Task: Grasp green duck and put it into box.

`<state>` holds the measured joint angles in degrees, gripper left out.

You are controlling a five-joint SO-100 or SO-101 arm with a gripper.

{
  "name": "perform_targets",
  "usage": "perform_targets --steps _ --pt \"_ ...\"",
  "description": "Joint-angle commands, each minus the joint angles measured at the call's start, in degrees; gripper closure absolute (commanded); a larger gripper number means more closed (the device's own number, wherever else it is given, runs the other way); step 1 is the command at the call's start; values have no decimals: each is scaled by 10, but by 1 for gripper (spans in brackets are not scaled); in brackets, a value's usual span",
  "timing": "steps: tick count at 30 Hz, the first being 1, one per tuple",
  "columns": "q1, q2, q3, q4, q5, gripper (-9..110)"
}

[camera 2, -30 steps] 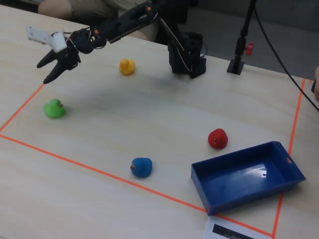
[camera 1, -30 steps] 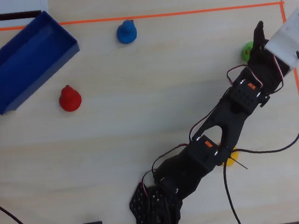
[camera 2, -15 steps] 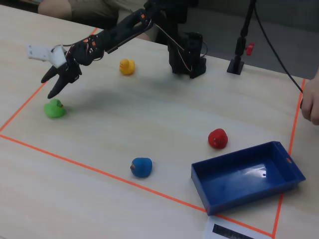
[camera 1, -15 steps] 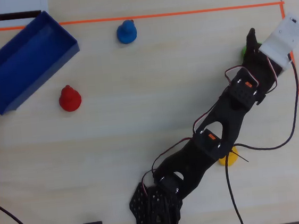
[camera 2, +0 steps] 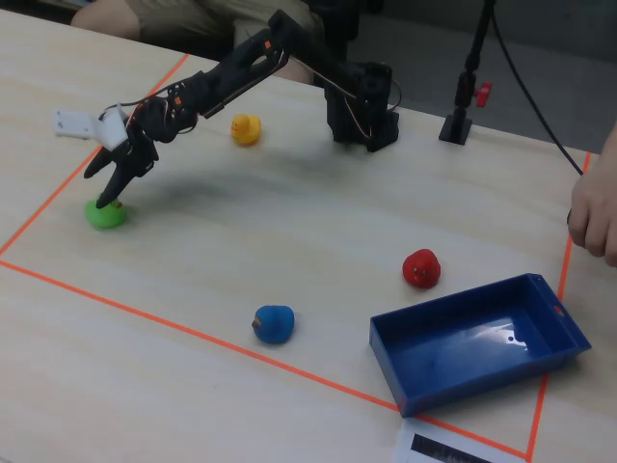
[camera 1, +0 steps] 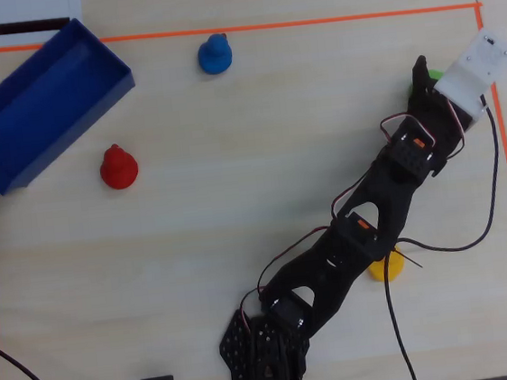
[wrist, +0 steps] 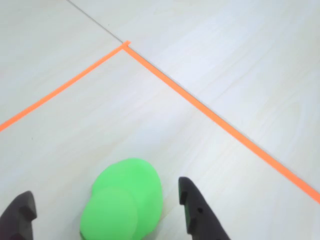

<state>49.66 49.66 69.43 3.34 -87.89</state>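
The small lime-green rubber duck sits on the pale wood-grain counter near a corner of the orange tape outline. The black two-finger claw hangs over it, spread wide, one finger on each side, neither touching. The dark-blue open-top plastic box lies well apart, at the opposite corner in the overhead view.

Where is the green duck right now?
The green duck sits on the table at the far left of the fixed view, near the orange tape line, right under the open gripper, far from the blue box.
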Motion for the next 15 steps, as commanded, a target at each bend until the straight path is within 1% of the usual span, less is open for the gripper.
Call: perform_targets --steps 1,15 --pt "1 -5 -40 -14 0 63" --pt "9 -72 -108 -5 -7 62"
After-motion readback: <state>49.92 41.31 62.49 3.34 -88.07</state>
